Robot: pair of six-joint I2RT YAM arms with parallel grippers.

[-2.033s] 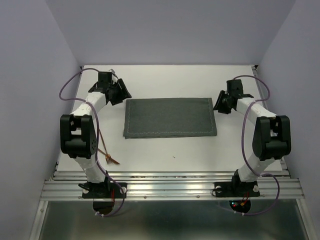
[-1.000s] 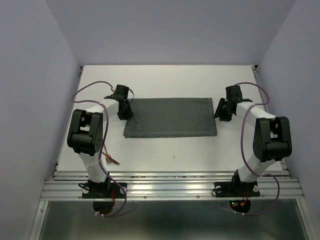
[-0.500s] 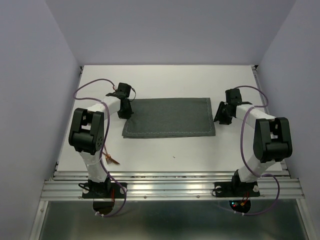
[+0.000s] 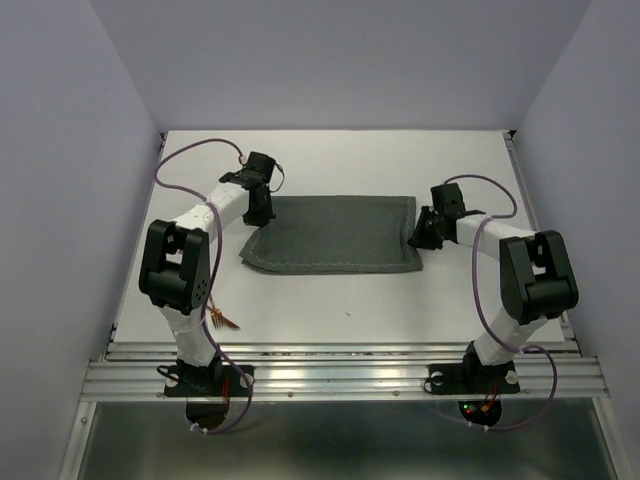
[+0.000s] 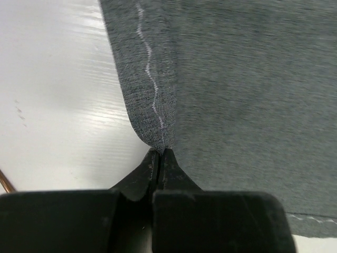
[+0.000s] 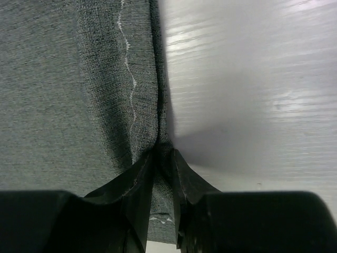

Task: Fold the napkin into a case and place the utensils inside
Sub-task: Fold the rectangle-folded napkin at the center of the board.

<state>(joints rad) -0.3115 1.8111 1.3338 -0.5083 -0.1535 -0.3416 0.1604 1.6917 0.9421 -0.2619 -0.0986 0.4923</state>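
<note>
Napkin point(image 4: 330, 235) lies with its left edge pulled up on the white bench point(image 4: 330, 160). Left claw point(image 5: 159, 155) is clamped tight on its left edge and right claw point(image 6: 160, 153) pinches its right edge, probably to lift both ends for another fold. Utensils point(image 4: 222, 320) wait near the left arm's base; lilac walls point(image 4: 330, 60) enclose the bench.

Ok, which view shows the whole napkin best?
Top external: the whole napkin is in frame. Left wrist shows only the hem pinched in the left gripper; right wrist, only the end in the right gripper.
</note>
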